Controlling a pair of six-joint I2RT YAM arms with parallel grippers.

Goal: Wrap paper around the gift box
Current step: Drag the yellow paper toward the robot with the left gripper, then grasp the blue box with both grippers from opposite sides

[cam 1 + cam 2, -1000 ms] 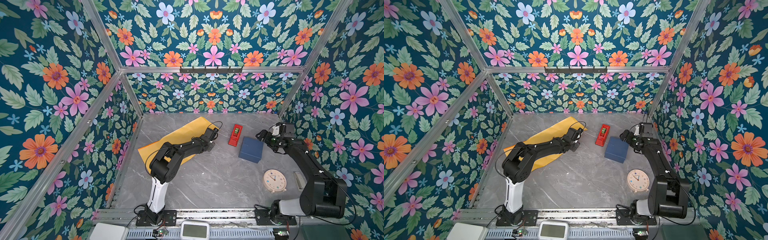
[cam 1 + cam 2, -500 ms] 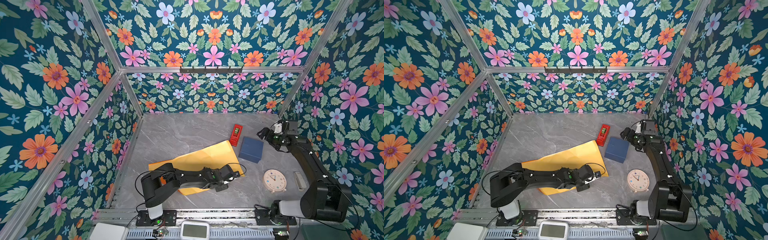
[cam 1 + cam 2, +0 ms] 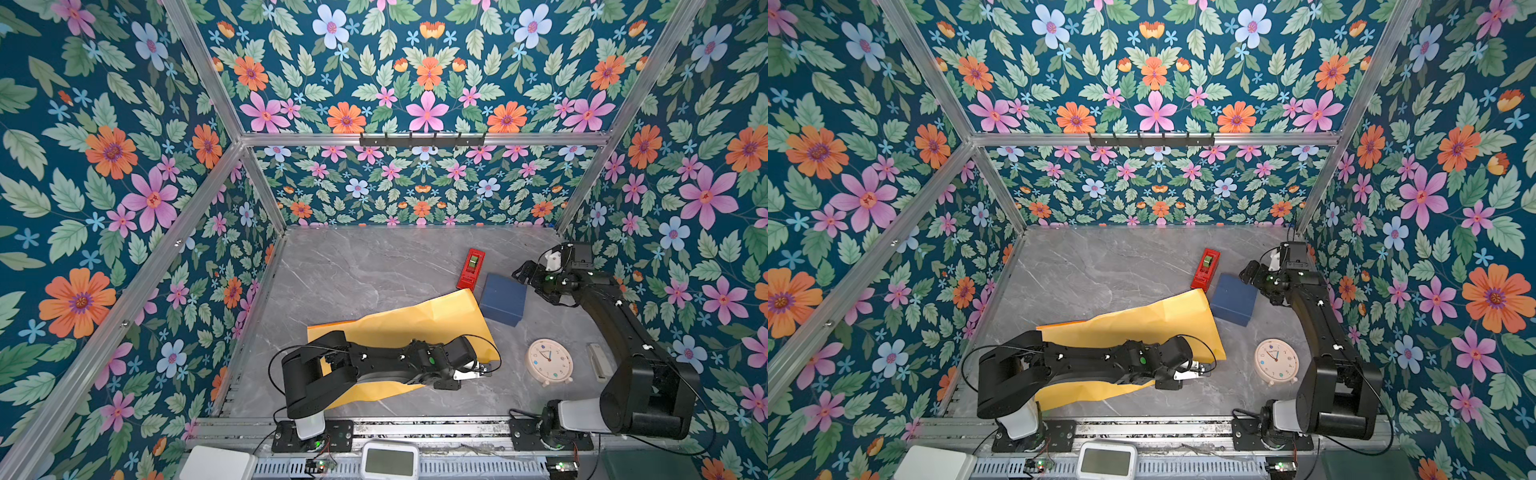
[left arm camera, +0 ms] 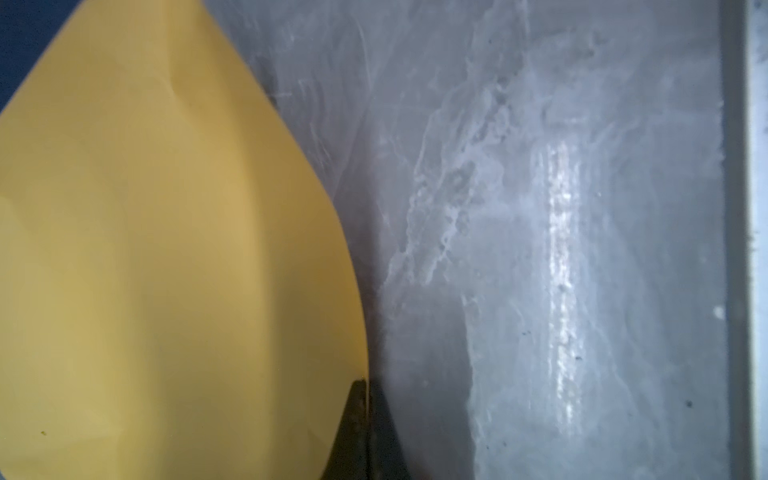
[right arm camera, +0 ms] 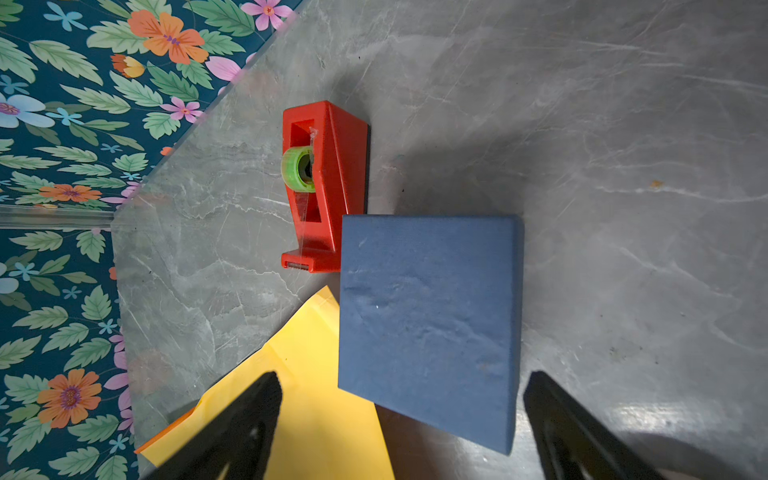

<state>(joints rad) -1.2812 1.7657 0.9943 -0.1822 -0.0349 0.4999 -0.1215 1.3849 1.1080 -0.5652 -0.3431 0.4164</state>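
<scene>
standing by the grey marble bench (image 3: 353, 274), i see the paper (image 3: 415, 322) lying yellow face up across the middle and near part of it, slanting from the near left up toward the far right. a sliver of its orange face shows at the left edge. the left arm lies low over the sheet, and the left tool (image 3: 484, 369) is clamped tight on the paper's near right edge; in the left wrist view the yellow edge runs straight in between the dark fingertips (image 4: 357, 415).

the gift box (image 3: 503, 299) sits flat on the bench to the right of centre, dark blue, unwrapped. the paper's far corner comes right up to its left side; i cannot tell whether it slips under. a red tape dispenser (image 3: 471, 268) with a green roll stands just behind the box, close against its far left corner.

the right tool (image 3: 524, 274) hangs at the box's far right edge with its fingers spread wide, gripping nothing. in the right wrist view the box shows between the two black fingers (image 5: 249, 424).

a round pale clock (image 3: 549, 361) lies face up nearer the front, right of the paper and apart from it.
</scene>
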